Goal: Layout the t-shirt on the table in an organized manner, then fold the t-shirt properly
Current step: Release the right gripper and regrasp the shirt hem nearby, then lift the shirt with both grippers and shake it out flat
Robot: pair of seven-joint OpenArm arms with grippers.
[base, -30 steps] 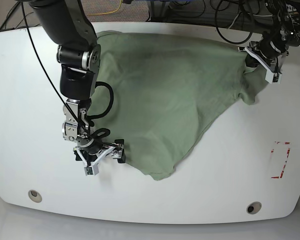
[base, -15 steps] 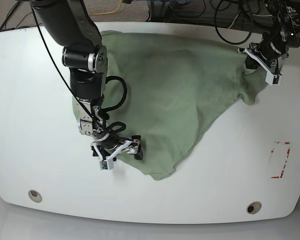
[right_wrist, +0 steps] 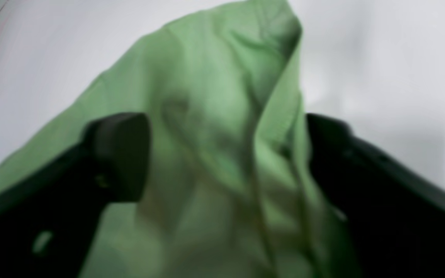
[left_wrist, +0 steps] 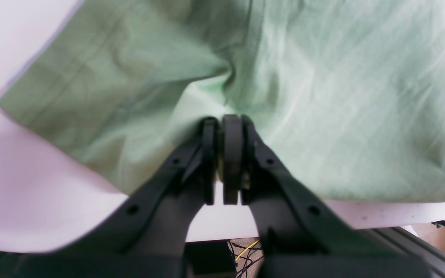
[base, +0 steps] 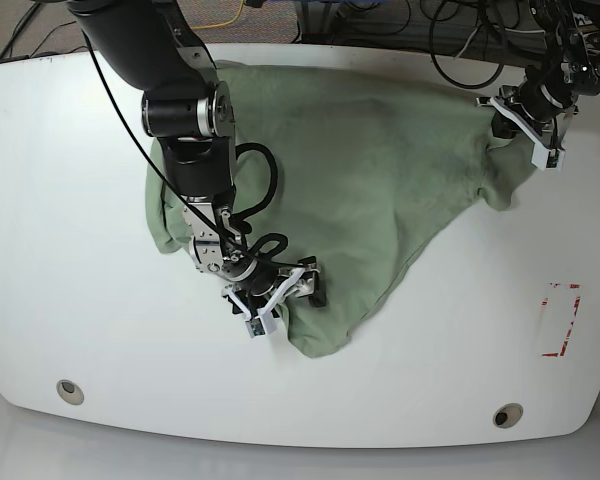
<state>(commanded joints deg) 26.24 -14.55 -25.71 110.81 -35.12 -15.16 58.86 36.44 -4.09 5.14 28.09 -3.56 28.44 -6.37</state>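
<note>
On the left side of the base view the worktop (base: 60,200) is bare and white, with a small grey hole (base: 69,390) near the bottom left corner. A bit further right, the big black arm comes down from the top and its right tool (base: 277,298) sits low on the cloth, near the bottom middle of the frame. In its own wrist view the two black fingers (right_wrist: 118,154) stand wide apart with a hump of green cloth between them, so it looks open around the fabric and not pinching it yet. The t-shirt (base: 370,180) lies across the middle of the worktop in a lumpy, lopsided shape, with a point hanging toward the bottom and a bunched bit at the left edge. It is not flat, so I think the laying-out step is the one going on, and the folding has not begun. At the upper right of the base view, the left tool (base: 528,125) is at the far corner of the shirt. Its wrist view shows the fingers pressed tight together with a pinch of green cloth caught in them. A red tape mark (base: 563,318) sits on the worktop at the lower right. Next, I would guess the right tool must squeeze down on that hump and pull it outward, away from the left tool, so the cloth stretches smooth.
</note>
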